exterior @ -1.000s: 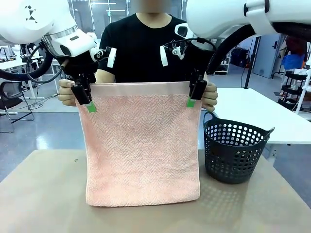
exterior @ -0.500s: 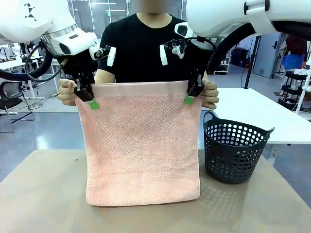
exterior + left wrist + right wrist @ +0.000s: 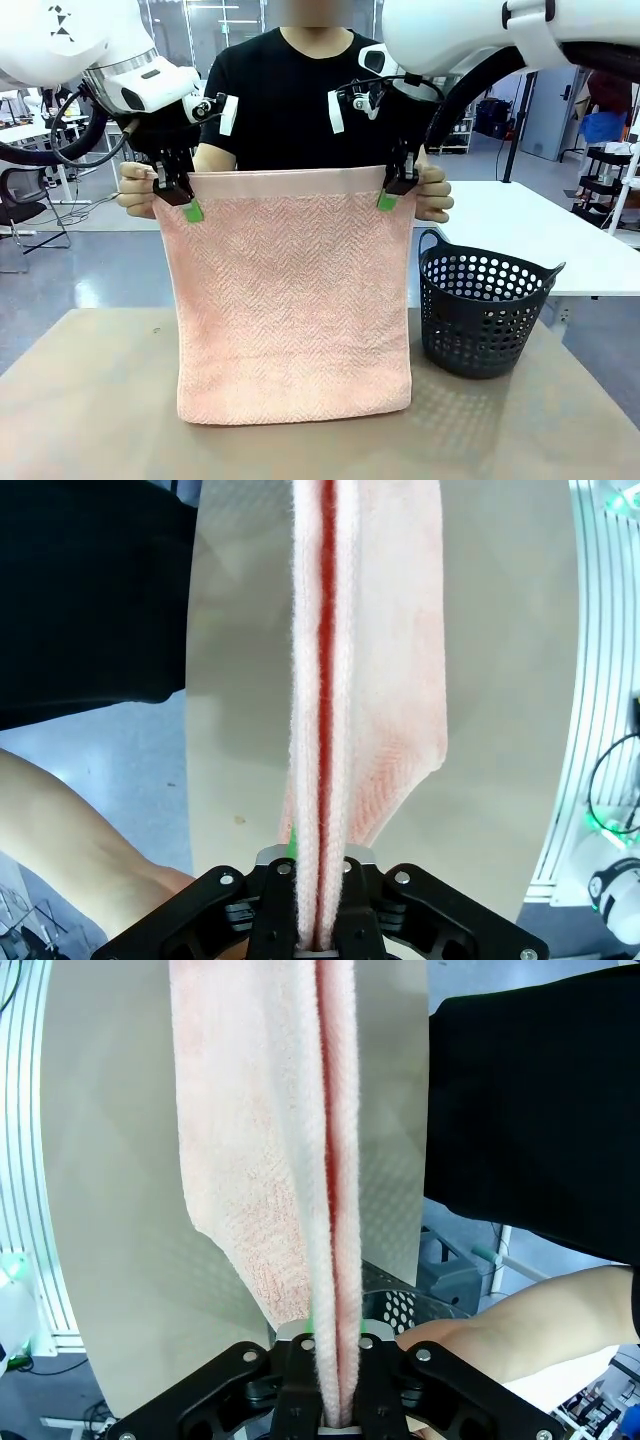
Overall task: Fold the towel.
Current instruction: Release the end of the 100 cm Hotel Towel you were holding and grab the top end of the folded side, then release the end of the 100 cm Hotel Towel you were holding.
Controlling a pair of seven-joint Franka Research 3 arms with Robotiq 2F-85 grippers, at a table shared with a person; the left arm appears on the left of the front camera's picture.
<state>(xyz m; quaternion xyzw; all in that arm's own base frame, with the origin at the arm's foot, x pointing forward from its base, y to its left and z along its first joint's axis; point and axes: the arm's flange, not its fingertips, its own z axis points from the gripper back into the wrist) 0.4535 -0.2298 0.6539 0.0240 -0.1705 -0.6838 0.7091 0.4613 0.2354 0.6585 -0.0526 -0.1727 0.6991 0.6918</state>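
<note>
Left gripper (image 3: 187,203) and right gripper (image 3: 390,195) each pinch a top corner of the pink towel (image 3: 295,310), so a level, taut hem should fold squarely.

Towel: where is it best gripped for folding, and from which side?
The two top corners of the towel, coming down from above: it hangs flat with its hem level, and both layers fit in one pinch, as the left hand and right hand grip it.
</note>
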